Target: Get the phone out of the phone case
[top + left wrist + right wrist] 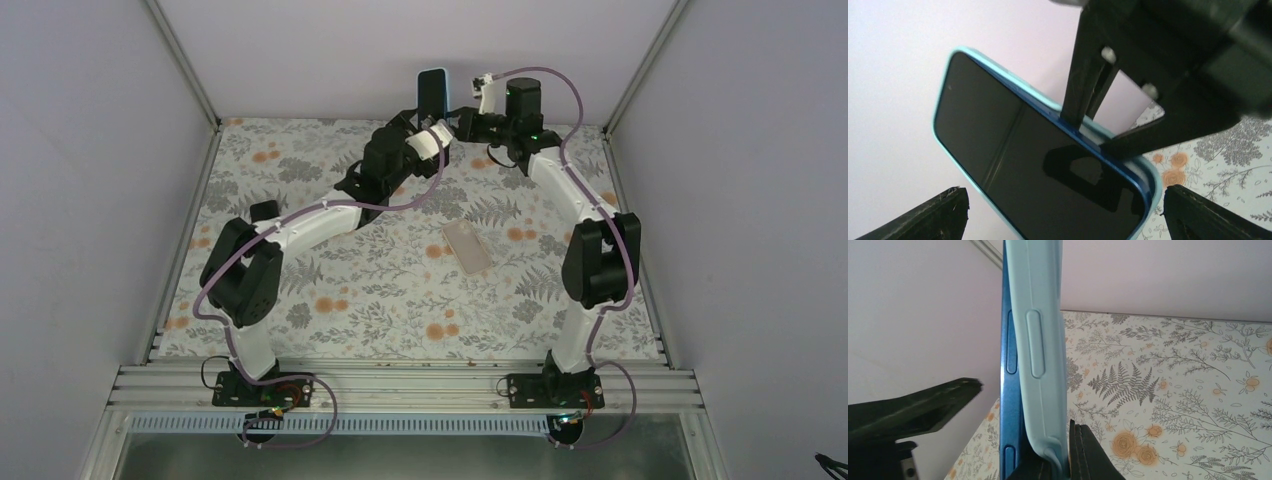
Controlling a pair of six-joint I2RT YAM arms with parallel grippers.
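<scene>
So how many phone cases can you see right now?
2. A light blue case is on the phone held up at the back, and a clear case lies flat mid-table.
</scene>
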